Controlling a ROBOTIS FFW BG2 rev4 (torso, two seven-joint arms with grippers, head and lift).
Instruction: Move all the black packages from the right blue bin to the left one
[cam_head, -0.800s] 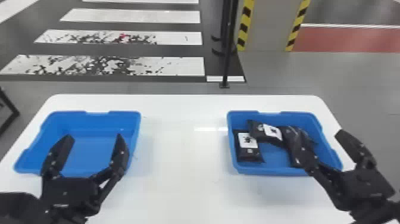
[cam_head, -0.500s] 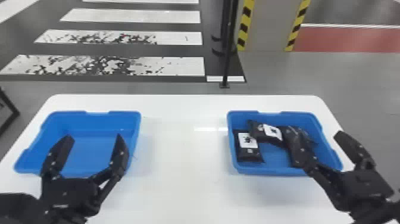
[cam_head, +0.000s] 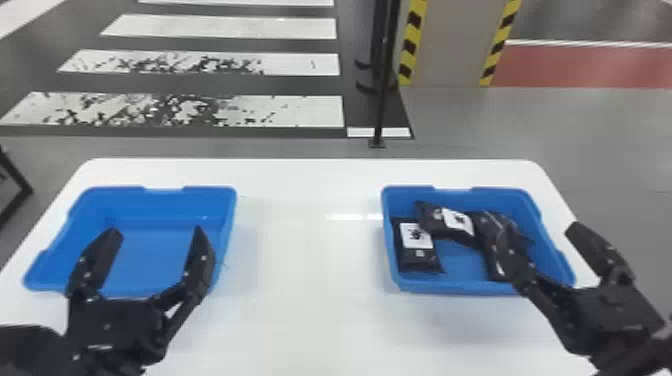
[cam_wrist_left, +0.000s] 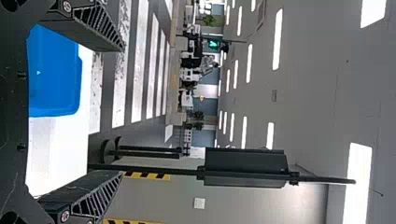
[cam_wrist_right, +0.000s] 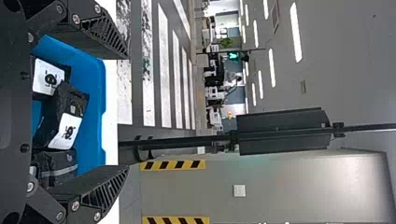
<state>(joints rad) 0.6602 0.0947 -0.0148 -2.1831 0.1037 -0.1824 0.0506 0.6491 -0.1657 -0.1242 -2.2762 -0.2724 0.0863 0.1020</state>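
White rounded-corner table (cam_head: 310, 325) supports both bins. Glossy black packages (cam_head: 417, 261) lie inside right blue plastic bin (cam_head: 450, 287); left blue plastic bin (cam_head: 162, 202) stands apart. Left black gripper (cam_head: 157, 231), right black gripper (cam_head: 540, 229): fingers spread, unloaded.

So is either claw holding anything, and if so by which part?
Nothing is held: the left claw and right claw are both open, and the packages lie in the right bin.

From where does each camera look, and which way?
Head view: robot's head, forward and down over the table; left pincer and right pincer show.
Left wrist view: left wrist, outward past the left bin; own fingers show.
Right wrist view: right wrist, outward past the right bin; own fingers show.
Wrist views share white stripes.
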